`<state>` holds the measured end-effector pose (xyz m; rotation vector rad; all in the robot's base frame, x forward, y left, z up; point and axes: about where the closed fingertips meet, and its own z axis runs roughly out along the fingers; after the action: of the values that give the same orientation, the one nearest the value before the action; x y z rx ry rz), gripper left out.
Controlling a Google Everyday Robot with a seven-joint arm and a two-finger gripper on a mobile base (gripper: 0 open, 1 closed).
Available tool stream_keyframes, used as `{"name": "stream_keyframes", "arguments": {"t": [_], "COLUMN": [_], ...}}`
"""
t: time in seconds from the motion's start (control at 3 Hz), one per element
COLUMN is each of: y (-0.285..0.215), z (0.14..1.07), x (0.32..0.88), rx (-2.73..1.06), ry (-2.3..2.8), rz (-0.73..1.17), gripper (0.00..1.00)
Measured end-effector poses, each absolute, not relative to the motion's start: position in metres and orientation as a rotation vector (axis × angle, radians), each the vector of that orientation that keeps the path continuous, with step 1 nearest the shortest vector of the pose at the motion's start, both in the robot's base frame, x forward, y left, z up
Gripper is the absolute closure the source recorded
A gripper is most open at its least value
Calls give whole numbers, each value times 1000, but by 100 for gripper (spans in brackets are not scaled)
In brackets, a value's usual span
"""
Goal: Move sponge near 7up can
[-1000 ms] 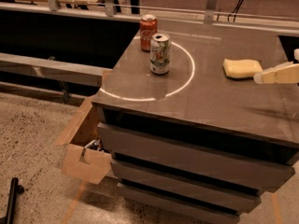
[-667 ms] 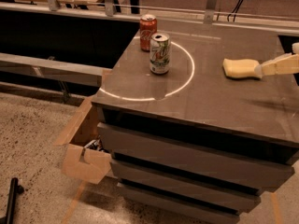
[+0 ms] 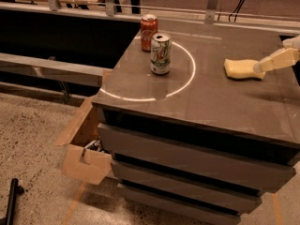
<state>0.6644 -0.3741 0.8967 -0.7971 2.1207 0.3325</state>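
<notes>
The pale yellow sponge [image 3: 240,69] lies flat on the right side of the dark cabinet top [image 3: 206,102]. The silver-white 7up can [image 3: 161,53] with green and red markings stands upright left of centre, well apart from the sponge. My gripper [image 3: 260,67] reaches in from the right edge, its pale fingers [image 3: 276,60] at the sponge's right end but held above it.
A red-orange soda can [image 3: 149,32] stands just behind the 7up can. A bright ring of light [image 3: 187,81] lies on the top around the cans. An open cardboard box [image 3: 86,149] sits on the floor at the cabinet's left. A black rod [image 3: 11,200] lies at bottom left.
My gripper has moved left, from just right of the sponge to its right end. The sponge and cans have not moved.
</notes>
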Motion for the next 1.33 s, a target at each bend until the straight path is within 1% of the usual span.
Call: {"name": "stream_keyframes", "arguments": {"t": [1.33], "y": [-343], "z": [845], "x": [682], "rx": [-1162], "ry": [2248], "rz": [394], "gripper": [0]}}
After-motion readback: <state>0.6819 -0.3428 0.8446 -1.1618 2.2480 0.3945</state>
